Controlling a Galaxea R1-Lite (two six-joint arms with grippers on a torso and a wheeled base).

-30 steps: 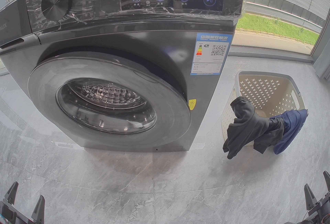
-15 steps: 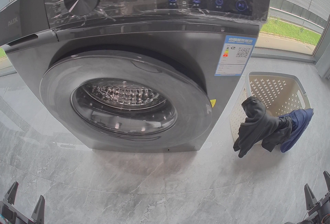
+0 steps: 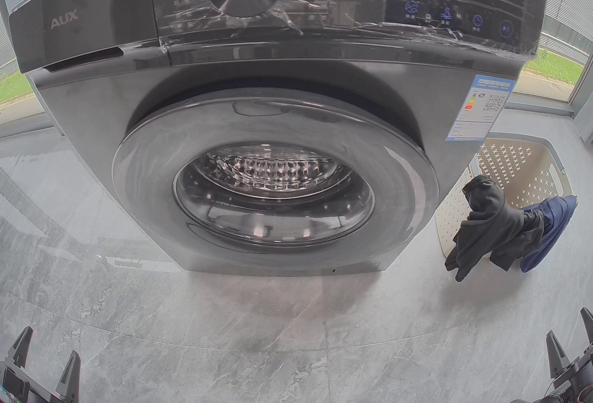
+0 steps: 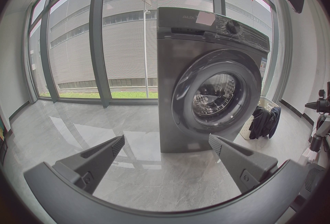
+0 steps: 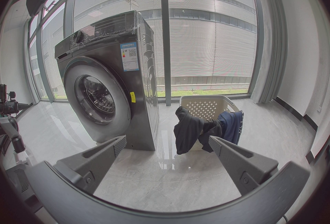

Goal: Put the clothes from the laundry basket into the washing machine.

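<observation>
While both arms are held low at the near edge of the floor (image 3: 296, 330), nothing is carried. The left gripper (image 3: 46, 355) is seen with its fingers spread apart and empty, and the right gripper (image 3: 569, 336) is likewise parted, with nothing between its fingers. A stretch of bare grey floor separates them from the washing machine (image 3: 92, 101), whose round door (image 3: 275, 194) is closed, the drum being visible through the glass.

Just beside the machine, on the robot's right, the laundry basket (image 3: 522, 169) is stood on the floor. A dark garment (image 3: 491, 225) is draped over its near rim and hangs down the outside, and a blue garment (image 3: 553, 222) is hung over the rim touching it. A window (image 5: 206, 29) is seen beyond.

The task is judged to be at its very start, since no clothes have been loaded. The door must be pulled clear first; where it is to be gripped cannot be told. The dark garment could then be pinched where it is bunched on the rim, probably by the right gripper.
</observation>
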